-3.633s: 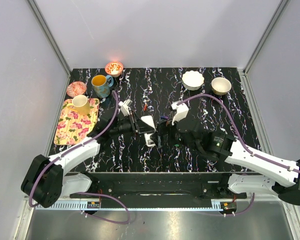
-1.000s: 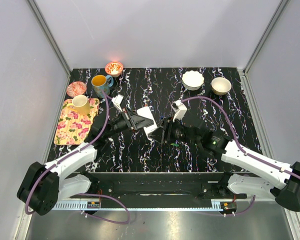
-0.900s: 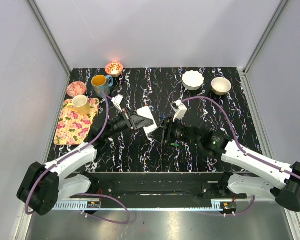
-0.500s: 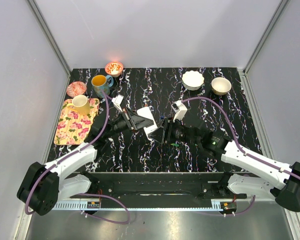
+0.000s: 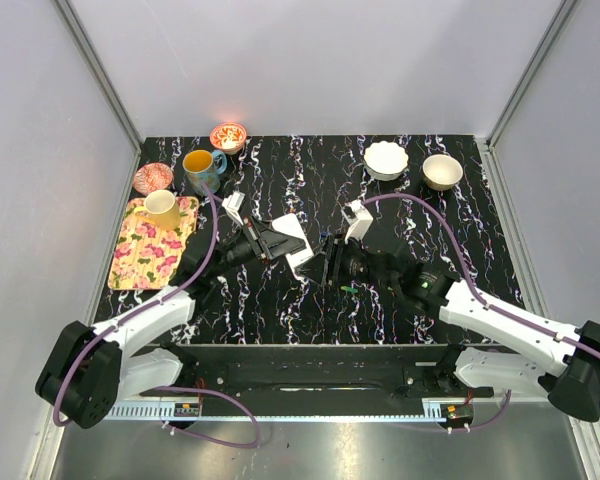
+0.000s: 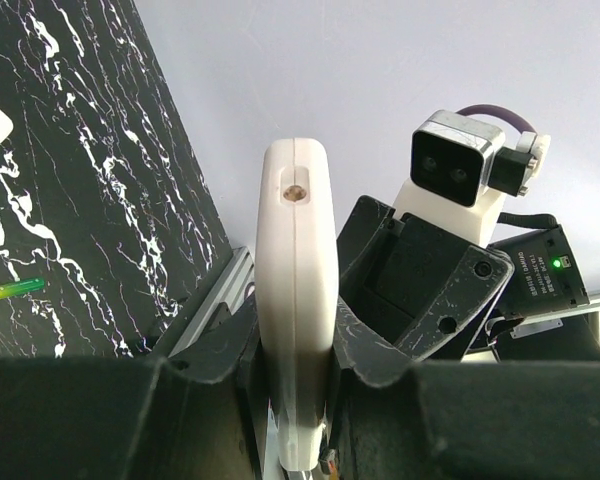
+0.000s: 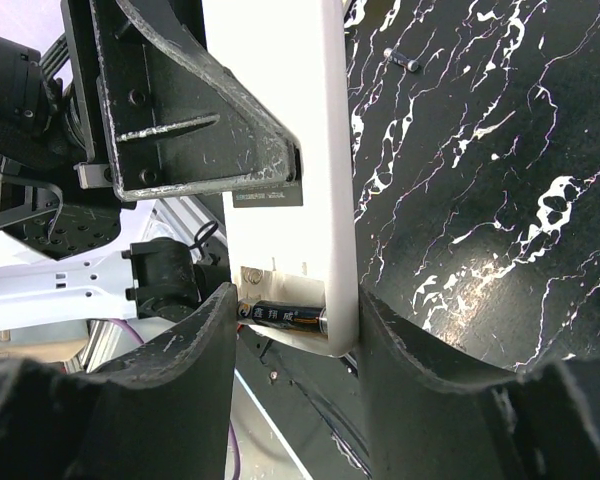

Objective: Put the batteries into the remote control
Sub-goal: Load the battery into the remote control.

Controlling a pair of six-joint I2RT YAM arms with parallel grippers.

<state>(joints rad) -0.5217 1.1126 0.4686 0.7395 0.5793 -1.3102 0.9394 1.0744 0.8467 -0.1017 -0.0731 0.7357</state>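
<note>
**Q:** Where is the remote control (image 5: 298, 240), and what holds it?

**A:** It is above mid-table, clamped flat in the left gripper (image 5: 280, 245). Its long axis runs right and nearward, straight into the right gripper (image 5: 327, 265).

**Q:** What is the right pincer's state?

**A:** Its fingers (image 7: 180, 400) straddle the remote's open end, where a battery (image 7: 280, 315) lies crosswise. They pinch the remote. Seating the battery is probably this nearer arm's job.
</note>
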